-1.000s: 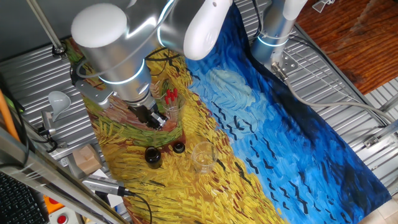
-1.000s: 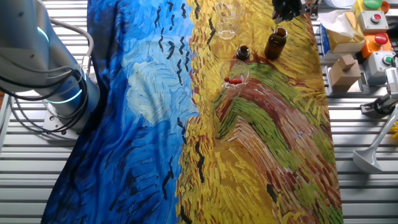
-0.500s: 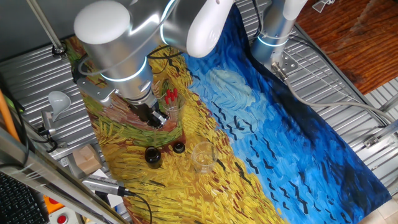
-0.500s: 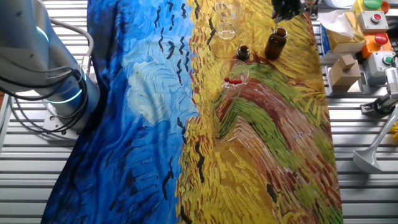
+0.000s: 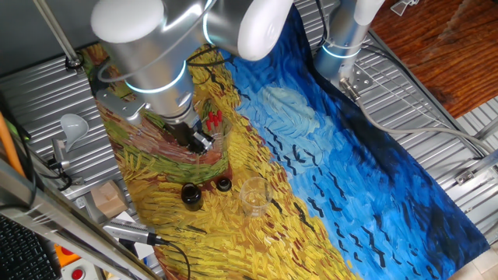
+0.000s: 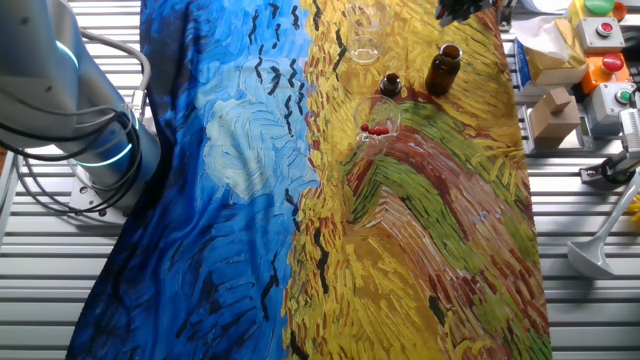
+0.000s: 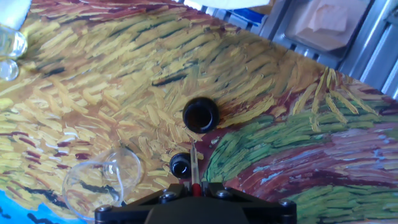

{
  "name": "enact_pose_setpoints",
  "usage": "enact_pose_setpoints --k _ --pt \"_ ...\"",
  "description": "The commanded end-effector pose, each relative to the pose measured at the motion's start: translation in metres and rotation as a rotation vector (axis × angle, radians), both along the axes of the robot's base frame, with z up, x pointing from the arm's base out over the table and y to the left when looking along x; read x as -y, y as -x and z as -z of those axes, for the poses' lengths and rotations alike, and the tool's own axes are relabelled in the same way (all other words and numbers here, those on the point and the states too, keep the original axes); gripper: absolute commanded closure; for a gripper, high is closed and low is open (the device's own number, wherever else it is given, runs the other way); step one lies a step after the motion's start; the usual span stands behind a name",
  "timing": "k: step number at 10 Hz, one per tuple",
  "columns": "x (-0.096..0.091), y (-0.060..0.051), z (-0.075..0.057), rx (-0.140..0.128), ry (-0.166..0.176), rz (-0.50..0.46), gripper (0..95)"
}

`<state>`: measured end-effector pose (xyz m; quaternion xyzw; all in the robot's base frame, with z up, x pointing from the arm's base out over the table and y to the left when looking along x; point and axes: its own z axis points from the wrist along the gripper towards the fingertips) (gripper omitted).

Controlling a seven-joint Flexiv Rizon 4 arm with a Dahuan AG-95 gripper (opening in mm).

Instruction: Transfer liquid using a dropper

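Note:
In the hand view my gripper (image 7: 196, 186) is shut on the dropper (image 7: 193, 158). Its red bulb sits between the jaws and its thin clear tube points down. The tube's tip hangs between the open brown bottle (image 7: 200, 115) and the small black cap (image 7: 180, 165), above the cloth. In one fixed view the gripper (image 5: 196, 141) hovers beside a glass (image 5: 215, 126) holding red-bulbed droppers, with the bottle (image 5: 191, 195) in front of it. In the other fixed view the gripper (image 6: 460, 8) shows only at the top edge, above the bottle (image 6: 443, 68).
A painted cloth (image 5: 327, 179) covers the table. An empty clear glass (image 5: 254, 196) stands near the cap (image 5: 224, 184). That glass (image 7: 102, 180) is at the hand view's lower left. Boxes and button units (image 6: 590, 50) sit off the cloth's edge.
The arm has risen a little with the dropper; in the other fixed view the gripper has slid further past the top edge. Bottle, cap and glasses have not moved.

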<state>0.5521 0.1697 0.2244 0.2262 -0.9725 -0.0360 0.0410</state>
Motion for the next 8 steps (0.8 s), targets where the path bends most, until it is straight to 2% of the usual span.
enact_pose_setpoints --k 1,4,8 --pt "0.0044 0.0071 0.0041 0.008 0.003 0.005 95.0" --pt "0.0044 0.0071 0.0041 0.011 -0.018 -0.043 95.0" --pt "0.0044 0.0071 0.0041 0.017 -0.016 -0.096 95.0"
